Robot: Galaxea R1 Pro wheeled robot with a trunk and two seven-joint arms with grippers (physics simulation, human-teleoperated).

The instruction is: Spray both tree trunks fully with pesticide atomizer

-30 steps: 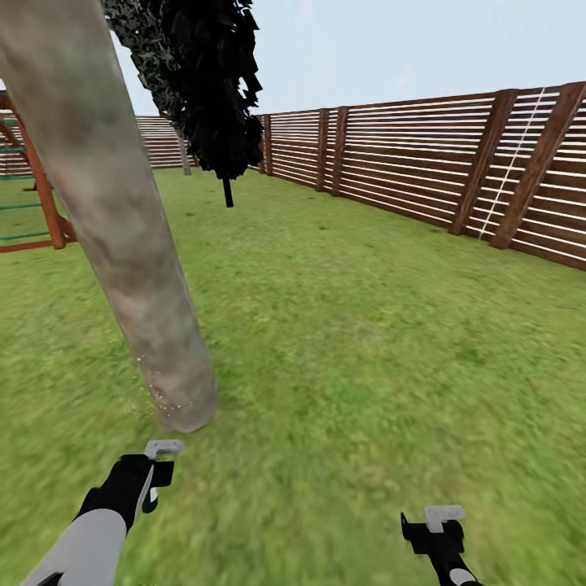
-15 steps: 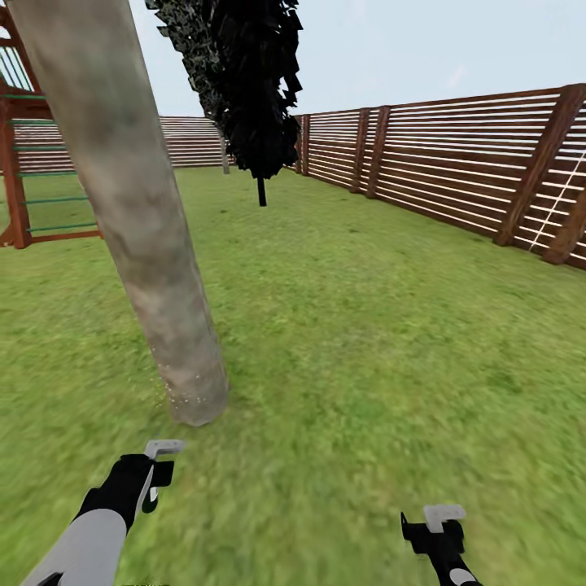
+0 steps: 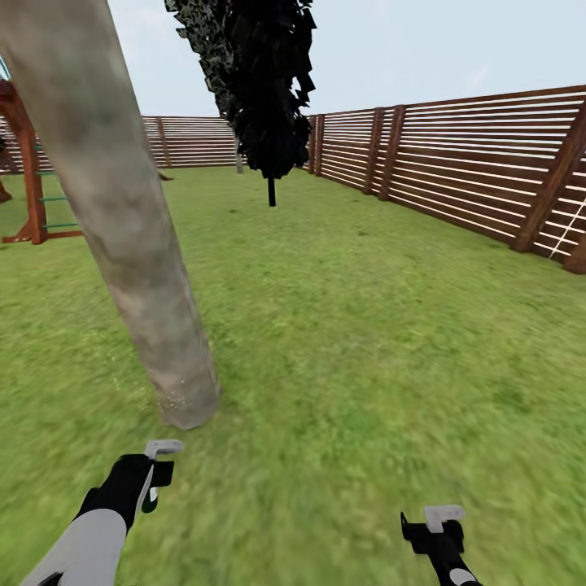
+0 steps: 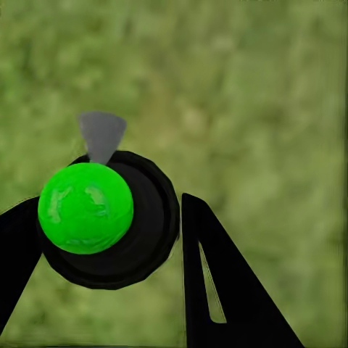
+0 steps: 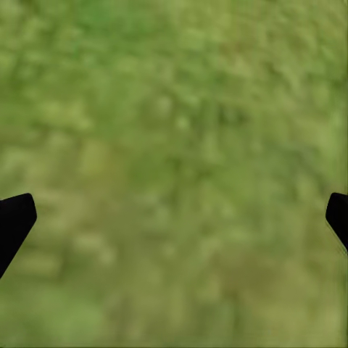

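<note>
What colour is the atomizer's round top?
Bright green, on a black body; left wrist view shows it best.

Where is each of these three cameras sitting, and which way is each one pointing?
Head view: on the robot's head, looking forward and down over the lawn at a leaning tree trunk and the slat fence; both arms show, left gripper and right gripper.
Left wrist view: on the left arm, looking along the fingers clamped on the atomizer, grass beyond.
Right wrist view: on the right arm, looking at grass between wide-apart fingertips.
Both wrist views share the grass.
</note>
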